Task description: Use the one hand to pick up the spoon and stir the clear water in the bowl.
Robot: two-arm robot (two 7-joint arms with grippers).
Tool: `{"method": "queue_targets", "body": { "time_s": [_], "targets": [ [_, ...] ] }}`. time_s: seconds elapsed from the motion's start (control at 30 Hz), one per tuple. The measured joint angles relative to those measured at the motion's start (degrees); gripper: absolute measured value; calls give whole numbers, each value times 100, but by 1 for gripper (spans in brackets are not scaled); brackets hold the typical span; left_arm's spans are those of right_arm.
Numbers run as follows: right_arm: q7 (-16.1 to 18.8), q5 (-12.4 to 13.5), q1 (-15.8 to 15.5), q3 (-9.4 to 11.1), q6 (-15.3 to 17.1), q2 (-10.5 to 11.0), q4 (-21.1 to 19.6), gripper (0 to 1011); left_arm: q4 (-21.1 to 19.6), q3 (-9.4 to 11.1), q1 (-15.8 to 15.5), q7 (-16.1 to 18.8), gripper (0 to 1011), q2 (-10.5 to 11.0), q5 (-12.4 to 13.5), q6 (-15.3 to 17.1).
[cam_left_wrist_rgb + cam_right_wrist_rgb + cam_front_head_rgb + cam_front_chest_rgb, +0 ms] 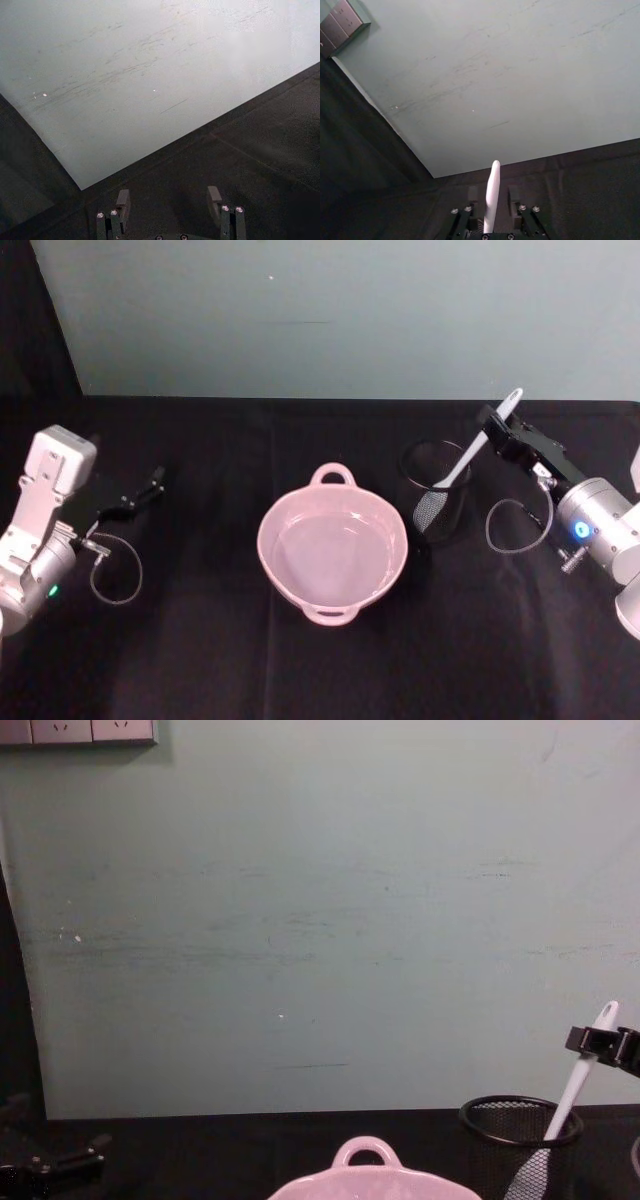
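Item: long slim white plastic spoon point(468, 458), standing tilted in a black wire-mesh cup point(421, 502), just right of a pale pink glossy ceramic bowl point(271, 540) of clear water on a black table point(200, 650).
Right black boxy gripper point(497, 423): at the upper handle, fingers point(473, 198) straddling it, gaps either side, not clamped.
Left gripper point(155, 483): parked far left, fingers apart.

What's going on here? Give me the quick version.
The right gripper is at the white spoon, which stands in the black mesh cup beside the pink bowl. Its fingers sit on either side of the handle with gaps showing, so the spoon is not gripped yet. The bowl holds clear water. The left gripper sits open and idle at the left of the table.
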Motion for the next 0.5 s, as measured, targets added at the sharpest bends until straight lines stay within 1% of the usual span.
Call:
{"method": "queue_targets", "body": {
  "time_s": [0.03,0.07,0.13,0.17,0.2,0.27,0.33,0.5],
  "targets": [
    [0,0,0,0,1,0,-1,371,0,0,0,0,1011,0,0,0],
    [-1,0,-1,0,1,1,-2,309,0,0,0,0,1011,0,0,0],
    [-2,0,-2,0,2,2,-2,277,0,0,0,0,1011,0,0,0],
    [-2,0,-2,0,2,2,-3,208,0,0,0,0,1011,0,0,0],
    [-2,0,-2,0,2,2,-4,208,0,0,0,0,1011,0,0,0],
    [-2,1,-2,0,2,2,-6,146,0,0,0,0,1011,0,0,0],
    [-2,1,-2,0,1,2,-7,126,0,0,0,0,1011,0,0,0],
    [-2,1,-2,0,1,2,-7,126,0,0,0,0,1011,0,0,0]
  ]
}}
